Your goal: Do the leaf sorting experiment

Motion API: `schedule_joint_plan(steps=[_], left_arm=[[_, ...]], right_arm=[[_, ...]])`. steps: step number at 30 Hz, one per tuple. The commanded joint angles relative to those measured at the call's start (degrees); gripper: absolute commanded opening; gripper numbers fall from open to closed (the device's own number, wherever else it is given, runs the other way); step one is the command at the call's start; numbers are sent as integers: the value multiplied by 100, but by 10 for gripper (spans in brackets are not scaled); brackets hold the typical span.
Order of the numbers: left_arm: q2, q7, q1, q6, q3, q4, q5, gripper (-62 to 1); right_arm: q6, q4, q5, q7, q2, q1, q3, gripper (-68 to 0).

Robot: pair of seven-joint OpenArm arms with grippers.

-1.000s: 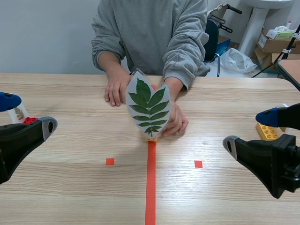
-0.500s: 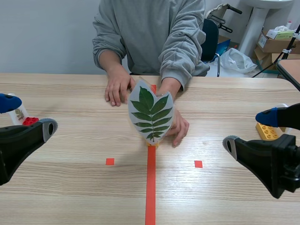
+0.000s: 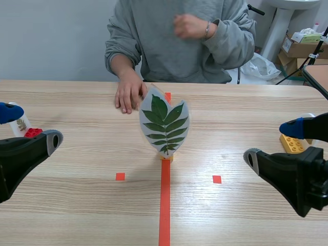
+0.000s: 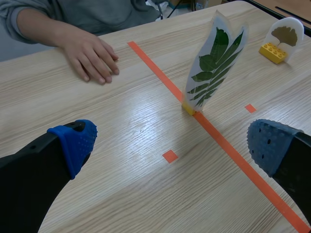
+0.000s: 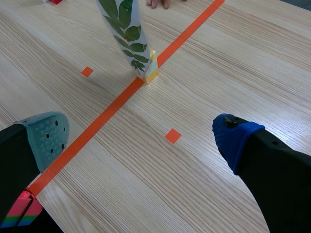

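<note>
Grippers both stand spread wide and hold nothing: the left gripper (image 4: 172,145) and the right gripper (image 5: 141,138) sit well above the pale, wood-grained table (image 3: 246,113), soft dotted pads facing inward. Ahead of and between them the leaf card (image 3: 164,123), a glossy laminated pointed oval with a green compound leaf sealed inside, stands upright and free in a small yellow block (image 3: 165,157) on the orange tape line. Beyond it a person's hand (image 3: 128,92) lies palm down on the table, fingers relaxed, apart from the card. The raised hand (image 3: 187,25) is loosely curled at the chest, grasping nothing that shows.
</note>
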Motion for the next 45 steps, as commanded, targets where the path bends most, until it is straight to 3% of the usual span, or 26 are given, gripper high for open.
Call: schedule_joint_plan(steps=[1,42,45], left_arm=[[46,-63,-13,-15,-9,28,-55,14],[46,105,-15,-13,9,28,-52,14],[46,249,-17,-17,13,28,87,14]], right_arm=[[46,31,81,61,48,55,28,-67],[46,31,81,63,48,55,28,-67],[46,31,81,63,48,55,28,-67]])
